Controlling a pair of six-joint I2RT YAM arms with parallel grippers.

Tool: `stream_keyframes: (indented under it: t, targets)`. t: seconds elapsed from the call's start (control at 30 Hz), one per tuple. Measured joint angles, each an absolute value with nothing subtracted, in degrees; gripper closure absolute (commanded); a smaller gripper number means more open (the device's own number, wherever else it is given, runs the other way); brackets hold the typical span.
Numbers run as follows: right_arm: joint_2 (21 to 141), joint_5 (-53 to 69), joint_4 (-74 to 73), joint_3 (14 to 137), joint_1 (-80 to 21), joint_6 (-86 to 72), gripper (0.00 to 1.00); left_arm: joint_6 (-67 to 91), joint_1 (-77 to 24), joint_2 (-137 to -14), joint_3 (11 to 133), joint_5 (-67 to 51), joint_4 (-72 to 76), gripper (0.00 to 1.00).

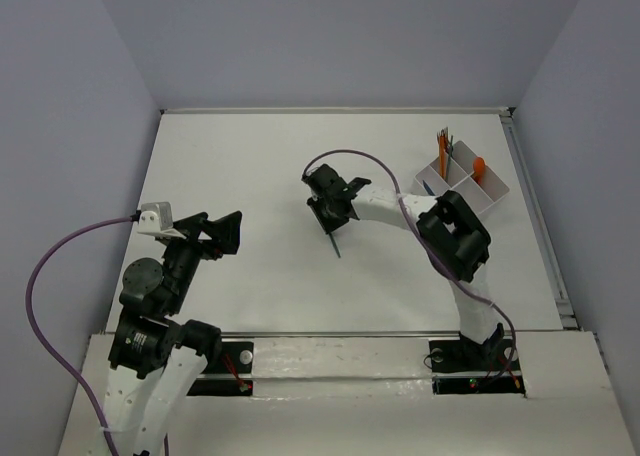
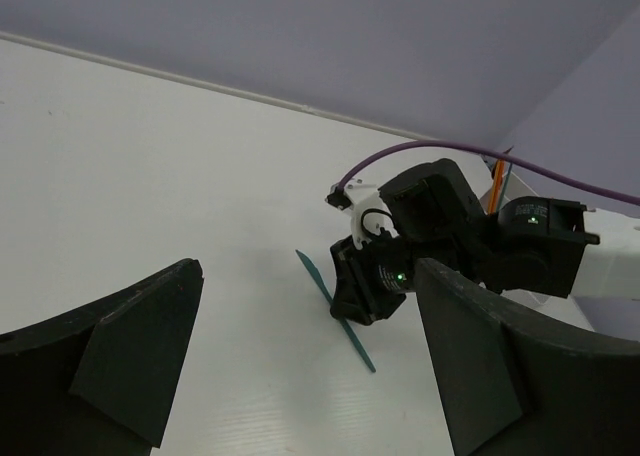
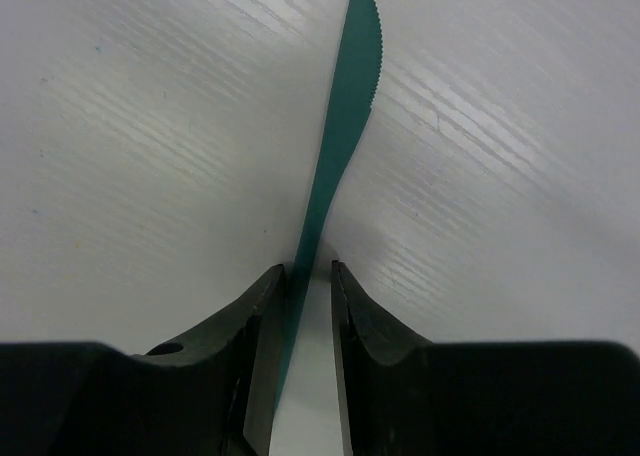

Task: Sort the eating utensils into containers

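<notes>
Lavender walls (image 1: 350, 36) close in a white table (image 1: 250, 156), seen from above with both arm bases at its near edge. On the left, the left arm (image 1: 150, 306) is folded back over its own side of the table, a purple cable (image 1: 45, 266) looping off it. The right arm (image 1: 455, 236) stretches from its base toward the middle of the table. Near the far right corner sits the white divided tray (image 1: 497, 191), set at an angle to the table edge. Thin orange and dark utensils (image 1: 443, 141) stand upright in its far compartment, an orange rounded piece (image 1: 479, 162) shows in the next one, and a dark utensil (image 1: 428, 188) leans at the side facing the arm. The left gripper (image 1: 225, 233) hangs with its fingers spread wide and nothing between them. The right gripper (image 3: 310, 268) points down at mid-table, well apart from the tray, its jaws drawn narrow around the handle of a teal knife (image 3: 340, 136). One finger (image 3: 265, 306) lies against the handle, while a sliver of white shows before the other, so I cannot tell whether the knife is truly clamped. The serrated blade reaches forward over the table.
</notes>
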State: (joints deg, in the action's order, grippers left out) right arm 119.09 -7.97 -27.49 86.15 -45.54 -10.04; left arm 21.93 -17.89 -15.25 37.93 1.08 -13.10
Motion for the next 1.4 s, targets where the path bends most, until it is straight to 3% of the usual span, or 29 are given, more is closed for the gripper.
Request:
stream_keyframes:
  t: [0.23,0.33,0.57,0.7,0.83,1.0,1.13,1.27,1.4]
  targets:
    - [123.81,-5.45,-35.2,94.7,-44.97,-7.38,0.75,21.93,-17.89,-15.22,37.93,1.1,-13.1,0.01]
    - [124.84,-5.32,-36.91,96.53,-44.97,-7.2,0.93,21.93,-17.89,-15.2,37.93,1.08,-13.1,0.01]
    - [124.07,-5.65,-36.8,95.68,-44.97,-7.33,0.93,21.93,-17.89,-15.05,37.93,1.08,-13.08,0.01]
    - [119.7,-8.69,-31.64,88.71,-44.97,-8.91,0.93,21.91,-17.89,-14.85,37.93,1.08,-13.08,0.01]
    - [108.25,-13.56,-22.63,76.44,-44.88,-10.66,0.93,21.93,-17.89,-14.83,37.93,1.08,-13.1,0.01]
    - [84.38,-22.96,-9.41,62.28,-43.2,-11.46,0.93,21.93,-17.89,-14.46,37.93,1.06,-13.1,0.01]
    - [64.27,-32.53,6.74,49.32,-34.61,-12.43,0.93,21.93,-17.96,-13.58,37.93,1.08,-13.1,0.01]
    - [54.04,-40.58,15.92,37.85,-25.15,-12.69,0.93,21.91,-18.72,-12.86,37.93,1.08,-13.1,0.01]
    - [53.32,-43.92,24.82,30.68,-19.27,-10.46,0.93,21.91,-19.79,-12.38,37.93,1.13,-13.06,0.01]
